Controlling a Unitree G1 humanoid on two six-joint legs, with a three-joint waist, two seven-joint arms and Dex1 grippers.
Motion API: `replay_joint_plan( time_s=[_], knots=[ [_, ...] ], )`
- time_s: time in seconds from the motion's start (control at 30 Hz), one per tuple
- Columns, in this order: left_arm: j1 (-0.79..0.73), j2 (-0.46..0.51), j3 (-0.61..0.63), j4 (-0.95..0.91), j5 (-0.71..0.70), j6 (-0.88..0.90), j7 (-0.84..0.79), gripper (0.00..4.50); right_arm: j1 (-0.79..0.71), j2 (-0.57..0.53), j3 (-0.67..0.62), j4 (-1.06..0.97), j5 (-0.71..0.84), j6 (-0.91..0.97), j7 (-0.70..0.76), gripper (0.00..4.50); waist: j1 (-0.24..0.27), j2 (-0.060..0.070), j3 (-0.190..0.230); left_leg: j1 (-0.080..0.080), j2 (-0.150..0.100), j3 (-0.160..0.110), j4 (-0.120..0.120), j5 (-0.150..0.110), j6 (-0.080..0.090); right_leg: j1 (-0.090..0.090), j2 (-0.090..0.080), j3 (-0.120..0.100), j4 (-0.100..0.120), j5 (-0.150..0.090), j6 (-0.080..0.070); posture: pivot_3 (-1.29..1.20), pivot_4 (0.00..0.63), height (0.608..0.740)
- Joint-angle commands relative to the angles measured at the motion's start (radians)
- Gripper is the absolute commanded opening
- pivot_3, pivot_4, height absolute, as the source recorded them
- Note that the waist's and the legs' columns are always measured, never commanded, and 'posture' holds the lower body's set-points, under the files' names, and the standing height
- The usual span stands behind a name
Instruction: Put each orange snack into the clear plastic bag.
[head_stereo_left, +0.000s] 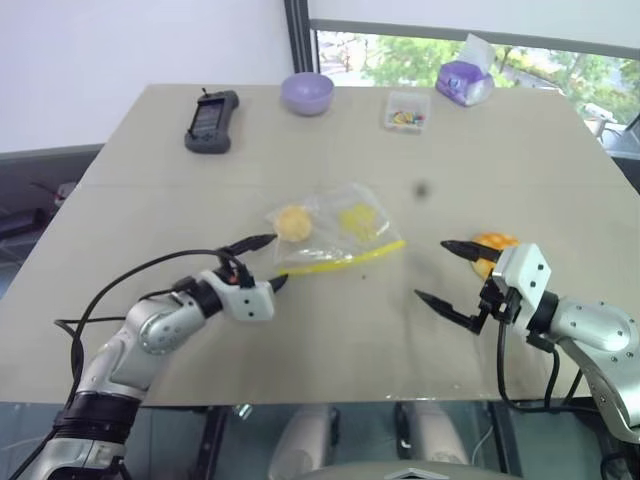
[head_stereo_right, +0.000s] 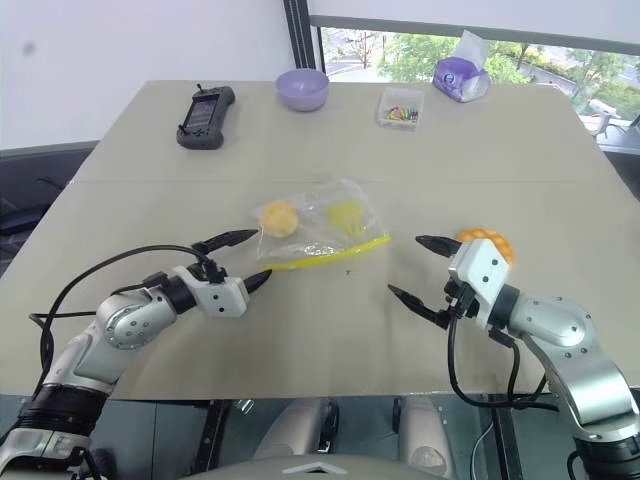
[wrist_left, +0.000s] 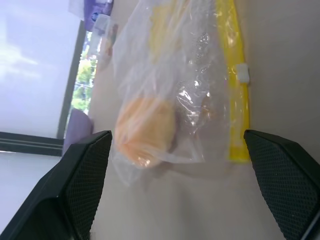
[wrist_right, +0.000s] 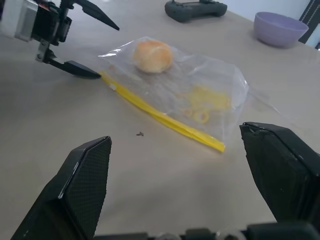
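With the small bun (head_stereo_left: 293, 222) already inside the clear plastic bag (head_stereo_left: 335, 235) mid-bench, both wide-open, empty pincers, left (head_stereo_left: 263, 263) and right (head_stereo_left: 443, 271), should pin the seal while fetching the grid-topped bun (head_stereo_left: 492, 243) behind the right pincer.

small bun (head_stereo_left: 293, 222) in bag (head_stereo_left: 335, 235)

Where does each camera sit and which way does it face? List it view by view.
Left eye view: head, looking down over the table; both arms show, left gripper and right gripper open.
Right eye view: same head, same scene.
Left wrist view: on the left wrist, facing the clear plastic bag holding the small bun; own fingers show.
Right wrist view: on the right wrist, facing that bag.
Shared: all four show the bag.
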Motion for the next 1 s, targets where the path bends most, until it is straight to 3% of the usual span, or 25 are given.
replay_joint_plan(
  time_s=[0.03, 0.17, 0.3, 0.47, 0.57, 0.67, 0.8, 1.0],
  knots=[
    [-0.015, 0.001, -0.049, 0.054, 0.081, 0.013, 0.053, 4.49, 0.004, 0.007, -0.016, -0.023, -0.006, -0.026, -0.016, 4.50, 0.001, 0.000, 0.000, 0.000, 0.000, 0.000, 0.000, 0.000, 0.000, 0.000, 0.000, 0.000, 0.000, 0.000, 0.000, 0.00, 0.150, 0.740],
    [-0.020, -0.010, -0.070, 0.060, 0.093, 0.044, 0.085, 4.49, 0.010, 0.013, -0.011, -0.025, -0.015, -0.033, -0.026, 4.50, 0.000, 0.002, -0.002, 0.001, 0.000, 0.000, 0.000, 0.000, 0.000, 0.001, 0.000, 0.000, 0.000, 0.000, 0.000, 0.00, 0.150, 0.740],
    [0.027, 0.004, -0.049, 0.046, -0.012, 0.023, 0.068, 4.49, 0.020, 0.020, -0.015, -0.031, -0.020, -0.034, -0.035, 4.50, -0.001, 0.006, -0.004, 0.001, 0.000, 0.000, 0.000, 0.000, 0.000, 0.001, 0.000, 0.000, 0.000, 0.000, 0.000, 0.00, 0.150, 0.740],
    [0.071, 0.074, -0.031, 0.037, -0.490, 0.217, -0.355, 4.49, 0.027, 0.022, -0.018, -0.035, -0.024, -0.032, -0.039, 4.50, -0.016, 0.006, -0.004, 0.000, 0.001, 0.000, 0.000, 0.000, 0.000, 0.000, 0.000, 0.000, 0.000, 0.000, 0.000, 0.00, 0.150, 0.740],
    [0.078, 0.095, 0.003, -0.037, -0.782, 0.527, -0.552, 4.49, 0.024, 0.022, -0.016, -0.034, -0.024, -0.033, -0.038, 4.50, -0.029, 0.007, -0.005, 0.000, 0.001, 0.001, 0.000, 0.000, 0.000, 0.000, 0.000, 0.000, 0.000, 0.000, 0.000, 0.00, 0.150, 0.740],
    [0.087, 0.114, 0.043, -0.113, -0.983, 0.795, -0.650, 4.49, 0.018, 0.022, -0.014, -0.035, -0.022, -0.030, -0.038, 4.50, -0.031, 0.007, -0.004, 0.000, 0.001, 0.001, 0.000, 0.000, 0.001, 0.000, 0.001, 0.001, 0.000, 0.000, 0.000, 0.00, 0.150, 0.740],
    [0.025, 0.068, 0.114, -0.162, -1.238, 1.169, -0.599, 4.49, 0.006, 0.020, -0.009, -0.035, -0.023, -0.022, -0.038, 4.50, -0.026, 0.006, -0.004, -0.001, 0.001, -0.001, 0.000, 0.000, 0.001, 0.000, 0.001, 0.000, 0.000, 0.000, 0.000, 0.00, 0.150, 0.740],
    [-0.102, -0.032, 0.158, -0.136, -1.316, 1.411, -0.422, 4.49, -0.002, 0.021, -0.008, -0.039, -0.027, -0.014, -0.045, 4.50, -0.026, 0.005, -0.003, -0.001, 0.000, -0.002, 0.001, 0.000, 0.000, 0.000, 0.002, 0.000, 0.000, 0.000, 0.000, 0.00, 0.150, 0.740]
  ],
)
